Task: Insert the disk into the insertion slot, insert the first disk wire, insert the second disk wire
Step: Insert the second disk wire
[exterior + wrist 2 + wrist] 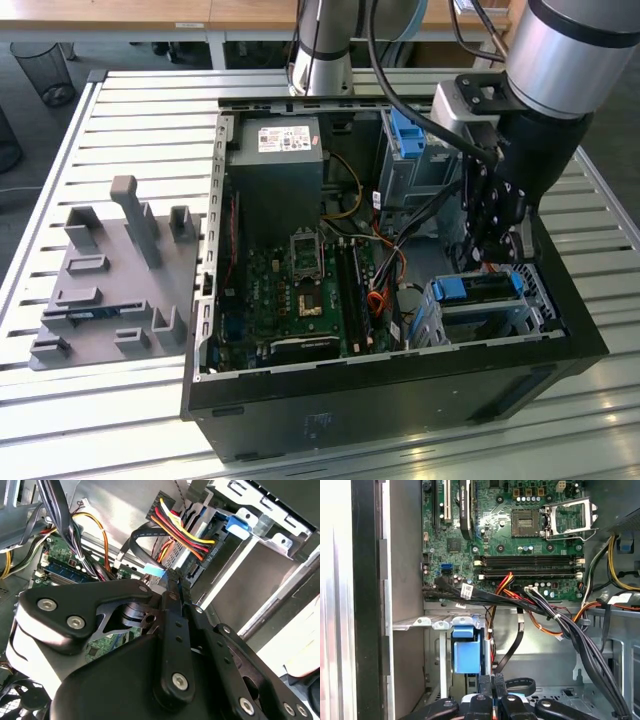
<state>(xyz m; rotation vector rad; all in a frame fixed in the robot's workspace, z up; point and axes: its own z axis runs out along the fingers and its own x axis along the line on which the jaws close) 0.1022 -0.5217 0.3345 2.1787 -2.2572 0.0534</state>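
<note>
Open PC case on slatted table, disk seated in slot at exterior view's right, gripper just above it, fingers pinched together on thin black wire.

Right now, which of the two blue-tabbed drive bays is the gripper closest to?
The low cage holding the disk, at the case's front corner. The gripper hangs just above it; the taller grey bay stands farther back.

We see the disk, silver in a bright blue carrier, standing on edge inside the insertion slot, a low perforated metal cage at the case's near corner on the exterior view's right. Disk's blue carrier end faces the motherboard side.
</note>
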